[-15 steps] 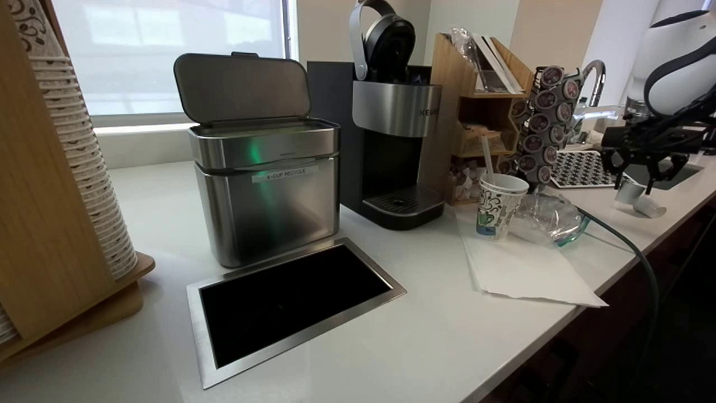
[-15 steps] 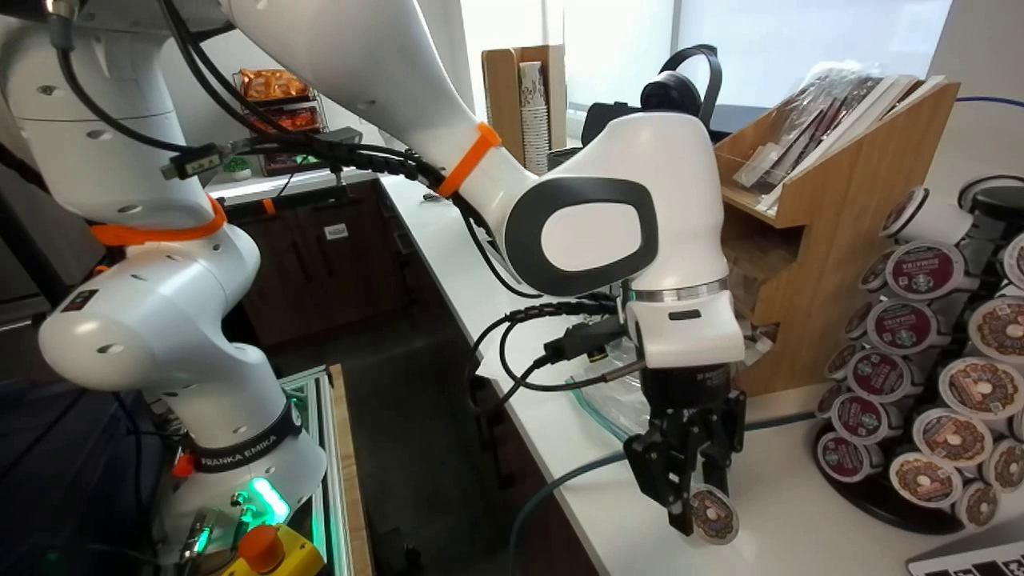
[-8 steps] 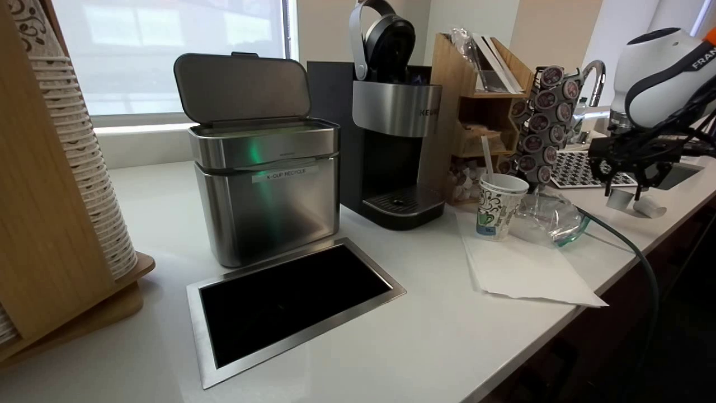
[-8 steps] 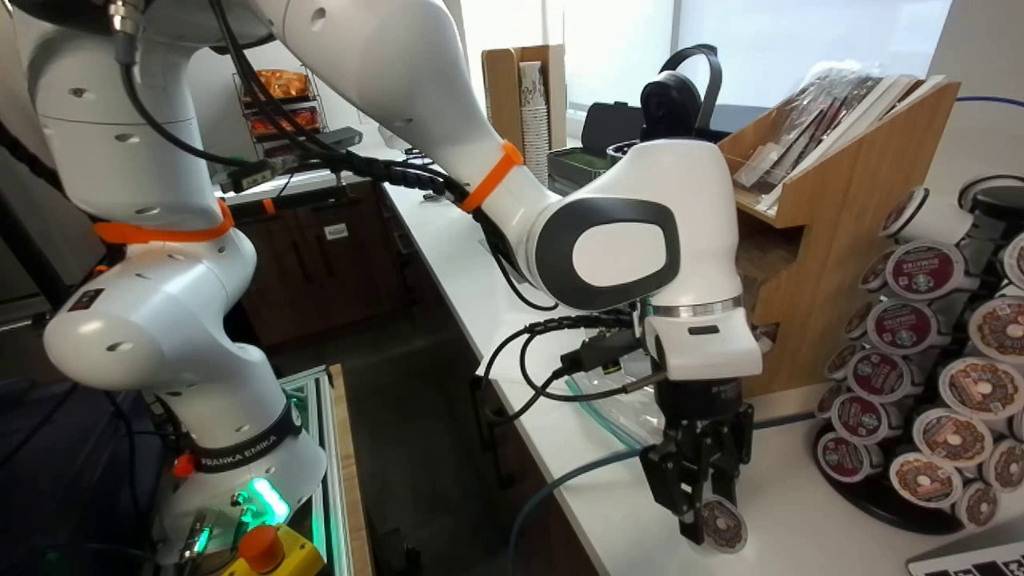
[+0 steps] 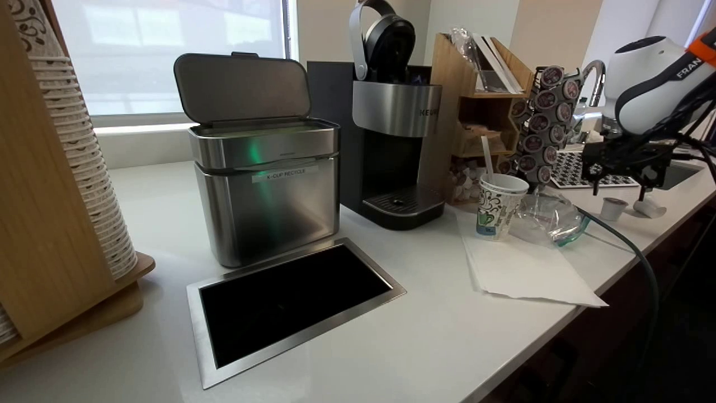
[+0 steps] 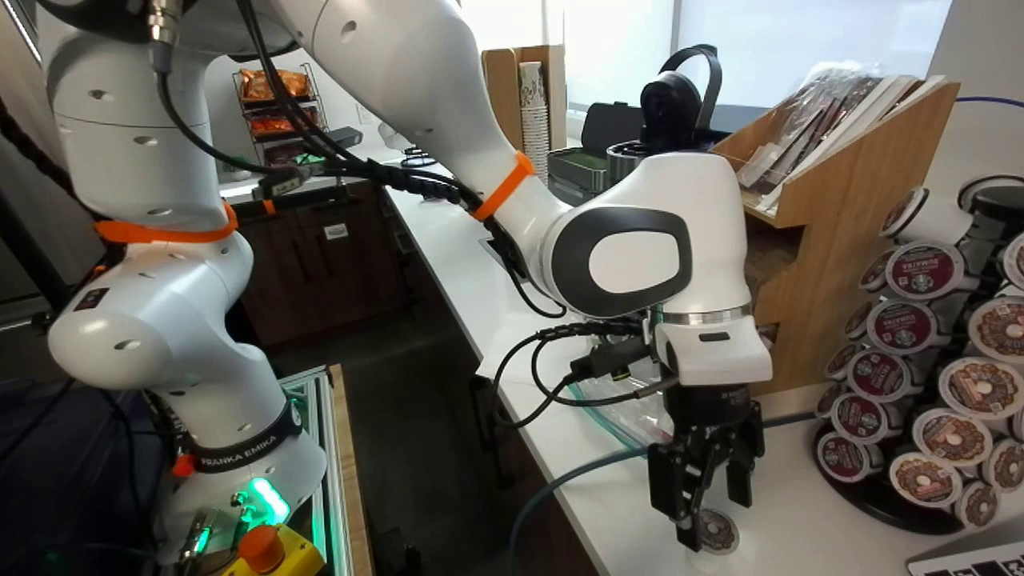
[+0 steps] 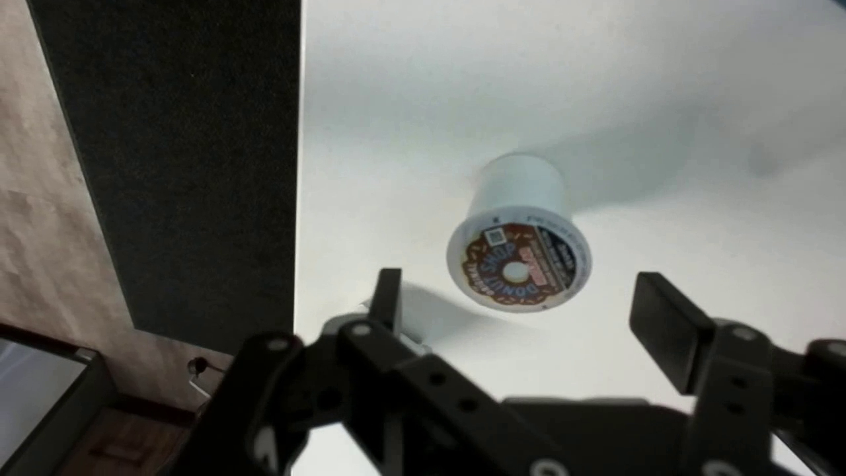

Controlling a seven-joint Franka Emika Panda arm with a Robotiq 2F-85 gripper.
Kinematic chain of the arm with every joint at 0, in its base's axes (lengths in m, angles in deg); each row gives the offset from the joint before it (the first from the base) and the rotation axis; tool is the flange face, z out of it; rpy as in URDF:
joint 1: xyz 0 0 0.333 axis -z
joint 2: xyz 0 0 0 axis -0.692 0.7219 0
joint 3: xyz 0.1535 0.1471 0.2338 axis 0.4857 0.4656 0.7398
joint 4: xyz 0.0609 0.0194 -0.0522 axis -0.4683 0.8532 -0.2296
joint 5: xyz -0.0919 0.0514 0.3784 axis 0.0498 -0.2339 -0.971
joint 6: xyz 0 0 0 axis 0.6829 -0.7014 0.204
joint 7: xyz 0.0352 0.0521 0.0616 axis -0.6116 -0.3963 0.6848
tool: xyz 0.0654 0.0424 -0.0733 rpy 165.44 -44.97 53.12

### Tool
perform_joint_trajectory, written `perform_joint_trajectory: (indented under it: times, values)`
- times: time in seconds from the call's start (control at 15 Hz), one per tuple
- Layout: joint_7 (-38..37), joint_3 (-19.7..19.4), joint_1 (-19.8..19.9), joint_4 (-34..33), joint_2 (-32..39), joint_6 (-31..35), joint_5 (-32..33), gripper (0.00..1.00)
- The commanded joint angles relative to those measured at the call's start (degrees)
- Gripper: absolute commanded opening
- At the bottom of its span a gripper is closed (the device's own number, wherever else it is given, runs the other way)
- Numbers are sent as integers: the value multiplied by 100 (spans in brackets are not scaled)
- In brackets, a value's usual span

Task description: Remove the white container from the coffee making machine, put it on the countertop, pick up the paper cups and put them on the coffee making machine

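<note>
The tool [image 7: 520, 297] has its jaws spread wide and grips nothing; the white pod [image 7: 519, 231], which I take for the task's white container, stands on the counter [image 7: 396, 79] between the fingertips and seemingly just below them, appearing slightly to the far side of the line joining them in the wrist view; a gap shows between pod and finger on both left and right there, so a straight closing across it looks possible; only one arm [image 6: 632, 248] is present, so no choice of arm arises.

The pod is upright, its printed lid facing up, its long axis vertical with the narrower base down; a second pod [image 5: 650, 207] lies on its side just to the right of it in an exterior view, its long axis running from far left to near right; whether a finger touches that one I cannot tell.

The paper cup [image 5: 495, 210] stands mouth up on white paper [image 5: 531, 274], left of the tool and nearer in the same view; the coffee making machine [image 5: 398, 109] stands farther left, well apart from both pods; I judge the cup's move to it not yet done, and whether the tool should next grip the pod or rise from it these views leave unsettled.
</note>
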Motion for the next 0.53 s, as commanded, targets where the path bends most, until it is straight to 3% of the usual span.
perform_joint_trajectory:
  times: [0.0,0.47]
  values:
    - [-147,-145,-130,4,-8,118,44,100]
    - [1,-151,-50,75,-464,-12,-178,100]
